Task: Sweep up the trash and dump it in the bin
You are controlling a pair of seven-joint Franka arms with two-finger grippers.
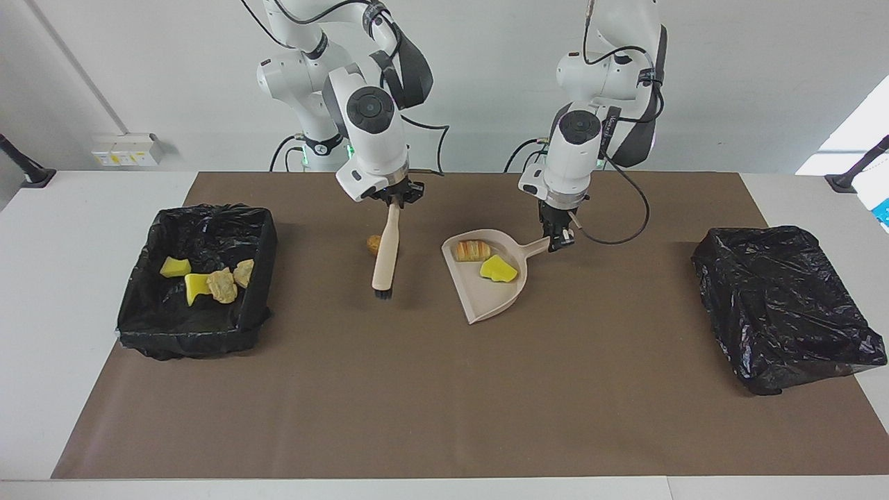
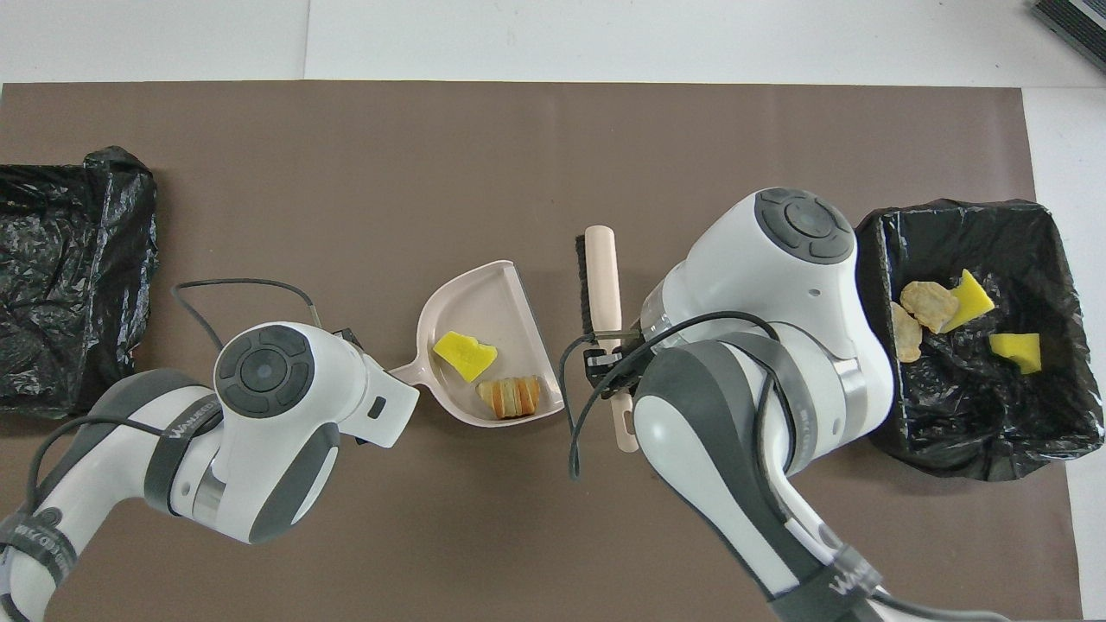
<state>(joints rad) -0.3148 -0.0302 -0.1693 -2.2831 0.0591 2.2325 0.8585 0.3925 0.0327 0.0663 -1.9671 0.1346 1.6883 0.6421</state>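
While the facing view shows the right gripper [image 1: 393,201] pinching the brush [image 1: 386,253] at centre frame and the left gripper [image 1: 558,239] clamped on the dustpan [image 1: 489,298] handle, the trash [image 1: 499,269] looks light and soft, best pushed, not gripped: two scraps in the pan, one lump [image 1: 374,243] by the brush. From overhead, the right-hand bin [image 2: 1058,259] holds four scraps [image 2: 929,304]; the left-edge bin [image 2: 69,259] looks empty.

Brown lump [image 1: 374,243]: I see only a sliver, the brush handle [image 1: 387,246] covers the rest; overhead, the right arm hides it entirely.
Left gripper [image 1: 555,239]: overhead, mostly buried under its own wrist.
Bin at left arm's end [image 2: 73,276]: cut off by the overhead edge.
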